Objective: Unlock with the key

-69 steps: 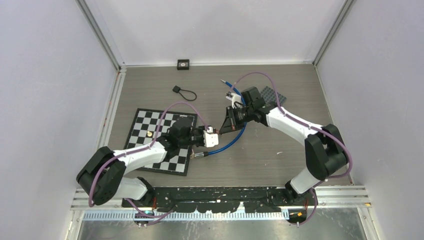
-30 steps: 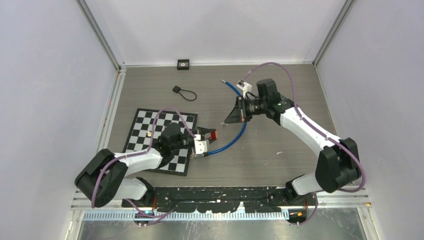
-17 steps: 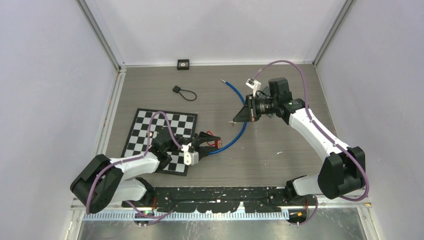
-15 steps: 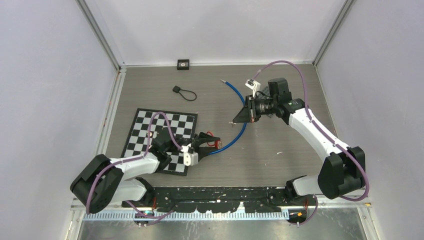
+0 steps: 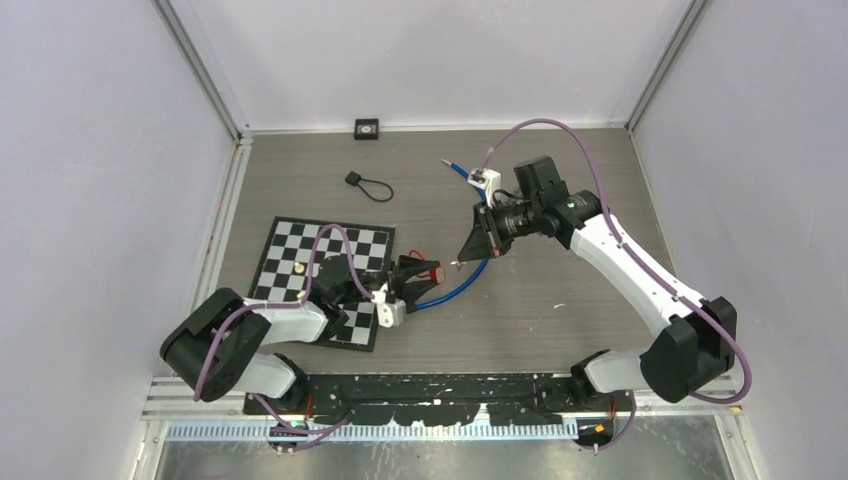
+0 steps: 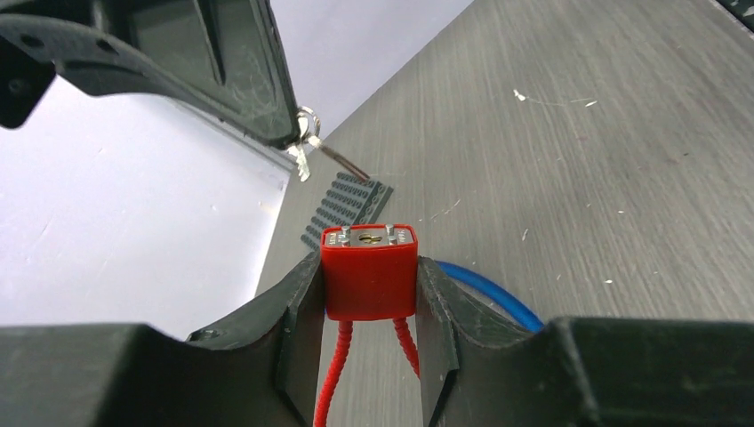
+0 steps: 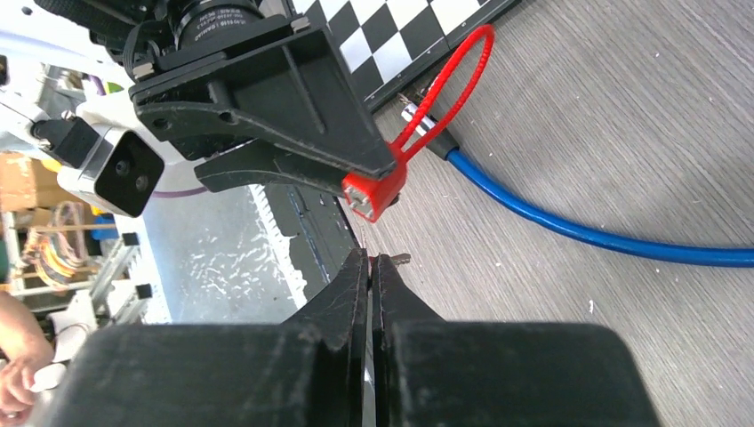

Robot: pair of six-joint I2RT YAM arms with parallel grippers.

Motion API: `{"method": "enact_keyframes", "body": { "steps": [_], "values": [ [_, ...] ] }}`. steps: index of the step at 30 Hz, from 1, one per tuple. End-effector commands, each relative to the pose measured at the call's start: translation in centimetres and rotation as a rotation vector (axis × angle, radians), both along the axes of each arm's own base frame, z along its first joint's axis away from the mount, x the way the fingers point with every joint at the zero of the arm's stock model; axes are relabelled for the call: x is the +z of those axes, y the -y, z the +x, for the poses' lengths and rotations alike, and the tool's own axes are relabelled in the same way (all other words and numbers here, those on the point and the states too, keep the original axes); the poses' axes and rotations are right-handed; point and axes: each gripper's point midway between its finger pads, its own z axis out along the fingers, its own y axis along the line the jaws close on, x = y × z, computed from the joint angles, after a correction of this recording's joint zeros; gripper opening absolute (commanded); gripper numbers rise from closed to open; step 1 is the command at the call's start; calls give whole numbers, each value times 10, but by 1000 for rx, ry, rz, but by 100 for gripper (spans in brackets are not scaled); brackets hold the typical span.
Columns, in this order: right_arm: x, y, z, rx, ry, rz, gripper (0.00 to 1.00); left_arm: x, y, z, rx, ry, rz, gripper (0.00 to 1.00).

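A red padlock (image 6: 369,277) with a red cable shackle (image 7: 453,80) is clamped between the jaws of my left gripper (image 6: 369,267), its keyhole face turned away from the wrist. In the top view the left gripper (image 5: 420,272) holds the padlock (image 5: 431,271) just right of the chessboard. My right gripper (image 7: 369,262) is shut on a small silver key (image 6: 307,156) whose tip (image 7: 400,260) pokes out past the fingers. In the top view the key (image 5: 458,263) sits a short gap right of the padlock, not touching it.
A chessboard mat (image 5: 320,270) with a small gold piece (image 5: 298,268) lies under the left arm. A blue cable (image 5: 470,280) curves across the table's middle. A black cable lock (image 5: 368,185), a black square block (image 5: 367,128) and a grey studded plate (image 6: 347,200) lie farther back.
The right gripper has risen with the key, which is now a short gap from the padlock. The left gripper has tilted up and shifted slightly right, still gripping the padlock.
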Motion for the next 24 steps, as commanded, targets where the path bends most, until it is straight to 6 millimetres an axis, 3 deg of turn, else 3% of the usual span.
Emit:
{"method": "enact_keyframes", "body": {
  "steps": [1,8,24],
  "values": [
    [16,0,-7,3,106,-67,0,34,-2,13,69,148,-102,0],
    [2,-7,2,-39,126,-124,1,40,-5,22,123,168,-139,0],
    [6,-29,20,-91,68,-67,1,36,-6,28,148,149,-140,0]
  ]
}}
